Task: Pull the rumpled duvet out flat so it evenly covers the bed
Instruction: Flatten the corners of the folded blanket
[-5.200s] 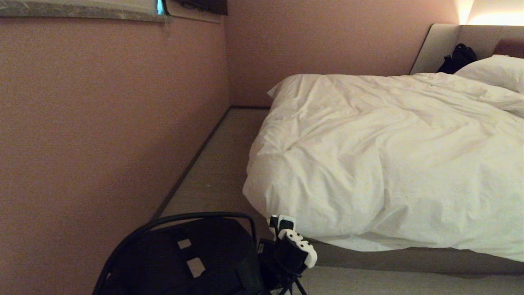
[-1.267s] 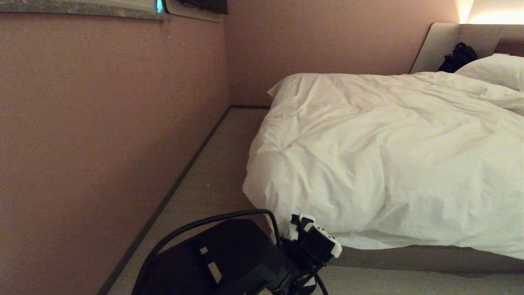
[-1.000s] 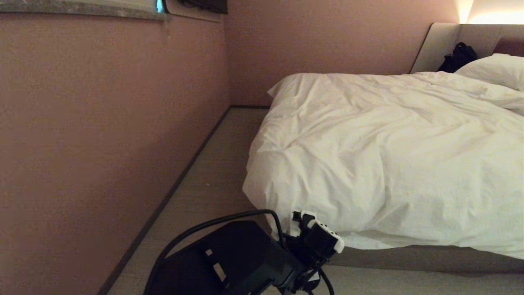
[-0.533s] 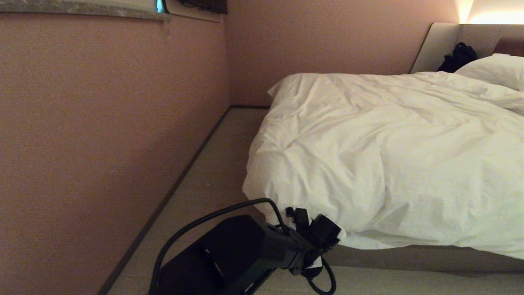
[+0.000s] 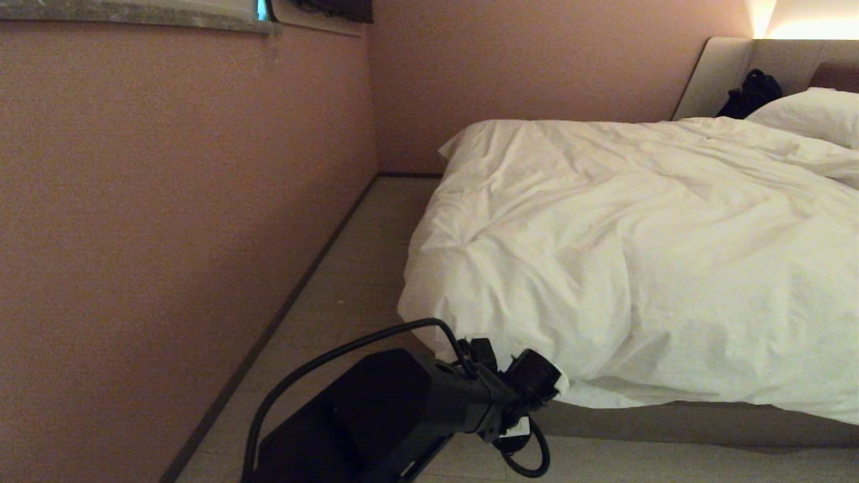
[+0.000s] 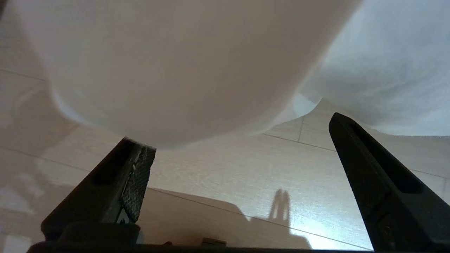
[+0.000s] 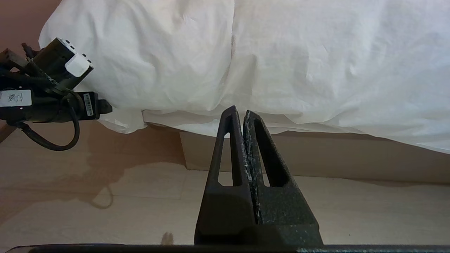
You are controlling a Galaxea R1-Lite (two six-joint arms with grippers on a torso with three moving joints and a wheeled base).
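Duvet: white duvet [image 5: 637, 255] lies spread over the bed [image 5: 671, 416], wrinkled, covering the mattress from the foot to near the pillow [image 5: 809, 114]. Its near-left corner bulges and hangs over the bed's corner, down past the platform base.
Bed: grey-beige base shows as a strip under the duvet's hanging edge; padded headboard [image 5: 731, 67] at the far right, with a dark bundle [image 5: 750, 95] leaning on it, probably a bag, hard to tell in this light.
Left hand: left hand [image 6: 242, 140] sits low at the near-left corner of the bed, just under the hanging duvet corner. Fingers [image 6: 135, 172] are spread wide, nothing between them. The duvet's bulge [image 6: 175, 70] hangs right above the finger tips; one tip looks to be at the cloth's edge, contact unclear. In the head view the hand [image 5: 517, 376] is right against the corner's lower edge.
Right hand: right hand [image 7: 243, 116] is held up above the floor, pointing at the bed's near side below the duvet edge, clear of the cloth. Its two fingers are pressed together, holding nothing.
Floor: pale wood-look floor [image 5: 349, 282] runs between the bed and the pink wall [image 5: 168, 201].
Cable: black cable [image 5: 322, 359] loops over the left arm.
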